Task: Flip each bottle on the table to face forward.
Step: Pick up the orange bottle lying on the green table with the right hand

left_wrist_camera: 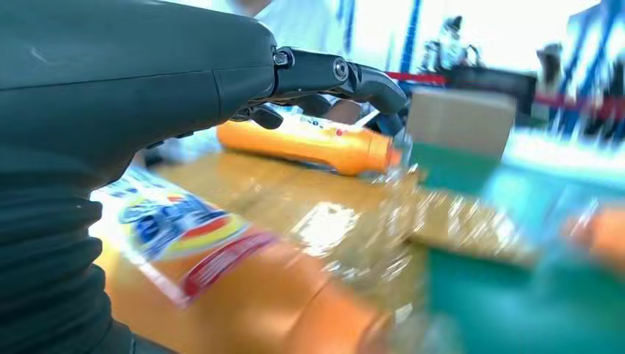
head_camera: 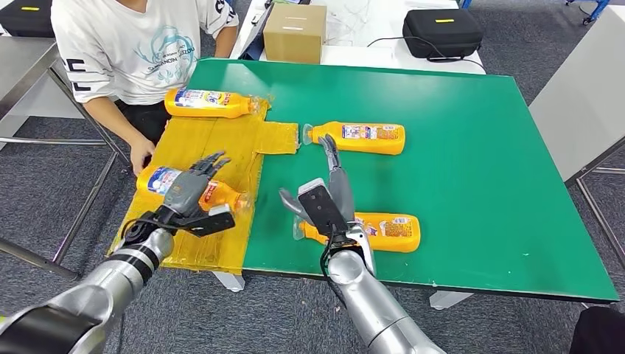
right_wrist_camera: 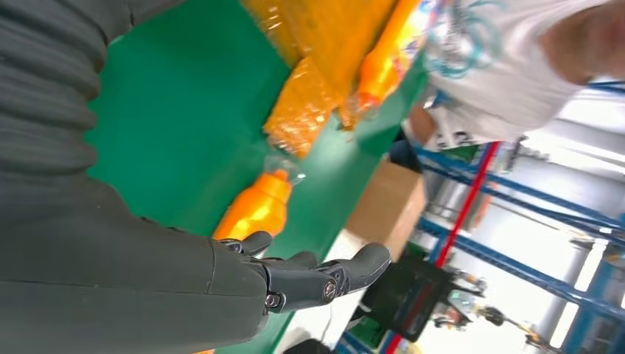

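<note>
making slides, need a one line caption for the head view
Left hand over a bottle on yellow film, right hand open above another bottle on the green table.

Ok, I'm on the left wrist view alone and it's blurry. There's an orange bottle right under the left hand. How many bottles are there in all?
Observer: Four, all lying on their sides: two on the yellow taped patch, two on the green table top.
Operator: Where's the right hand?
Observer: The right hand is over the neck end of the near bottle on the green, fingers spread, holding nothing.
Operator: Anyone close by?
Observer: A person sits at the far left corner, with a hand by the table's edge, near the bottle under your left hand.
</note>
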### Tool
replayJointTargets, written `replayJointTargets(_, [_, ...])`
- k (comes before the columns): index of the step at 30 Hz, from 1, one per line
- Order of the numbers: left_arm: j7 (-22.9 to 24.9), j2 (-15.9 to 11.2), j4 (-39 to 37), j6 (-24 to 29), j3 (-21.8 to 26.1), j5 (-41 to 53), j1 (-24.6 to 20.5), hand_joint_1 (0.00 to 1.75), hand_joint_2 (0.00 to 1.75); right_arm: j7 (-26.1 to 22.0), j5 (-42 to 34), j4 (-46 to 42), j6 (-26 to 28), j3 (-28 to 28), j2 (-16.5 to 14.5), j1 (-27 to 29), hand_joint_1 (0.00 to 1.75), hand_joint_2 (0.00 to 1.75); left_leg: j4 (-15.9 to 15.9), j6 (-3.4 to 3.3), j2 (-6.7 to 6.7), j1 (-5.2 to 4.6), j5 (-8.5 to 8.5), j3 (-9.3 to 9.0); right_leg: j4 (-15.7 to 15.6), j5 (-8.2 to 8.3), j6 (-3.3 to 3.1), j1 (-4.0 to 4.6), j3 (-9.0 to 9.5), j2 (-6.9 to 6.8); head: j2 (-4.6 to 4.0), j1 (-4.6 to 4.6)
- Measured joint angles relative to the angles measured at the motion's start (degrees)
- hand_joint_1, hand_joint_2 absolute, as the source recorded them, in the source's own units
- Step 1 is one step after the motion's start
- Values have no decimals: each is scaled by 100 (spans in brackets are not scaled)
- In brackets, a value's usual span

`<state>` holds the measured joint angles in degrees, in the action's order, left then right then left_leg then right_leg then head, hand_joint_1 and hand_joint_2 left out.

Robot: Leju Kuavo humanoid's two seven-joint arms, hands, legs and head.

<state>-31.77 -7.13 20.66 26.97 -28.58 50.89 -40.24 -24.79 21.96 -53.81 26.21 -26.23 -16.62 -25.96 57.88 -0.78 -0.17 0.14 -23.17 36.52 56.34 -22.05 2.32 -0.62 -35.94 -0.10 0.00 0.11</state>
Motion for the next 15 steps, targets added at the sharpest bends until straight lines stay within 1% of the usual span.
replayJointTargets(1, [-261, 64, 284, -123, 333, -642, 226, 0, 175, 122, 129, 100, 68, -1, 14, -21, 0, 87, 0, 1, 2, 0, -1, 1, -1, -1, 0, 0, -2, 0, 0, 1])
replayJointTargets(3, [-746, 226, 1021, -503, 1083, -2143, 778, 0, 175, 432, 460, 329, 235, -4, 66, -57, 0, 87, 0, 4, 5, 0, -3, 3, -2, -2, -1, 0, -7, 1, 0, 1])
replayJointTargets(4, [-810, 295, 1398, -747, 1333, -2732, 1018, 0, 175, 574, 626, 410, 308, -5, 105, -56, 0, 131, 0, 5, 5, 0, -5, 4, -3, -2, -1, 0, -8, 1, 0, 2])
replayJointTargets(5, [-818, 345, 1616, -862, 1462, -3000, 1150, 0, 175, 655, 725, 446, 345, -5, 143, -38, 0, 175, 0, 4, 5, 0, -5, 5, -3, -2, -1, 0, -9, 1, 0, 2])
replayJointTargets(10, [-833, 604, 2373, -1342, 1992, -3728, 1578, 0, 175, 1050, 1150, 513, 424, -4, 338, 175, 0, 175, 0, 2, 3, -1, -7, 9, -5, -2, 0, 0, -9, 0, 0, 2])
replayJointTargets(13, [-837, 771, 2655, -1686, 2246, -3972, 1709, 0, 175, 1356, 1476, 507, 431, -2, 471, 324, 0, 175, 0, 2, 1, -1, -7, 9, -6, -2, 0, 0, -9, -1, 0, 2])
replayJointTargets(15, [-838, 874, 2771, -1844, 2380, -4021, 1761, 0, 175, 1479, 1686, 452, 431, 17, 557, 466, 0, 175, 0, 2, -1, 0, -7, 9, -6, -2, 0, 0, -9, -1, 0, 1])
